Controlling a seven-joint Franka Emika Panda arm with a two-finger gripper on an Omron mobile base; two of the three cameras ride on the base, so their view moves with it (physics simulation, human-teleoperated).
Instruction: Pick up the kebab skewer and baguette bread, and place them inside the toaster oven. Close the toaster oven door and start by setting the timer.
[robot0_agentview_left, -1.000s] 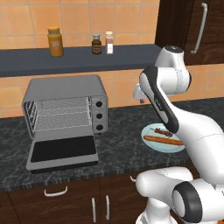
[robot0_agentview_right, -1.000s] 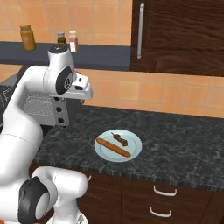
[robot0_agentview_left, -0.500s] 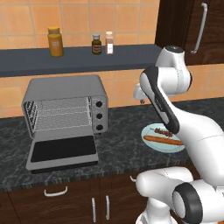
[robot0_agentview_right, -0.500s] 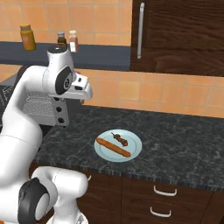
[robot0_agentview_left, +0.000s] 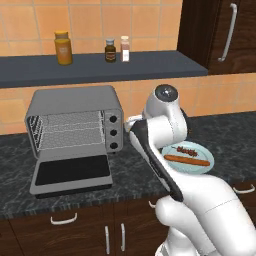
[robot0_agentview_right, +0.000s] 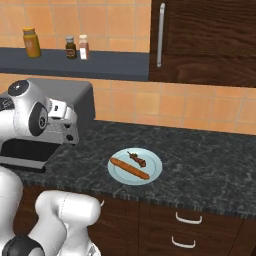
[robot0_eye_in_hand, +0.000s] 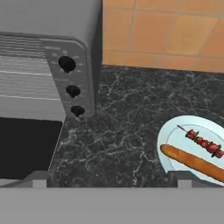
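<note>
Dark speckled counter (robot0_agentview_left: 125, 172) is running under an orange tiled wall, with a shelf above carrying three small jars (robot0_agentview_left: 105, 50). Gripper (robot0_eye_in_hand: 109, 177) is hanging released, jaws spread wide with nothing between them, hovering above bare counter between oven and plate. Toaster oven (robot0_agentview_left: 72, 125) is sitting at 9 o'clock of the arm in the left base view, its toaster oven door (robot0_agentview_left: 72, 174) lying flat open toward the counter edge, racks exposed and nothing on them that I can see. Plate (robot0_agentview_right: 152, 172) is sitting at 3 o'clock of the oven, carrying the baguette bread (robot0_agentview_right: 129, 168) on the near side and the kebab skewer (robot0_agentview_right: 136, 159) just beyond it, the two close but apparently apart. Judgement: nothing is picked yet, but the step in hand is moving the empty gripper toward the open oven. In the hand view the skewer (robot0_eye_in_hand: 202, 142) is lying at about 4 o'clock; the hand should be swinging left to the front of the oven next, and only later turning so the jaws straddle the thin stick across its length, then descending squarely so the loaf (robot0_eye_in_hand: 192, 162) is not nudged. Room: open counter is lying all round the plate; the lowered door is projecting forward, so any carry into the oven should be passing above it, clear of the three knobs (robot0_eye_in_hand: 72, 90) on the right panel
</note>
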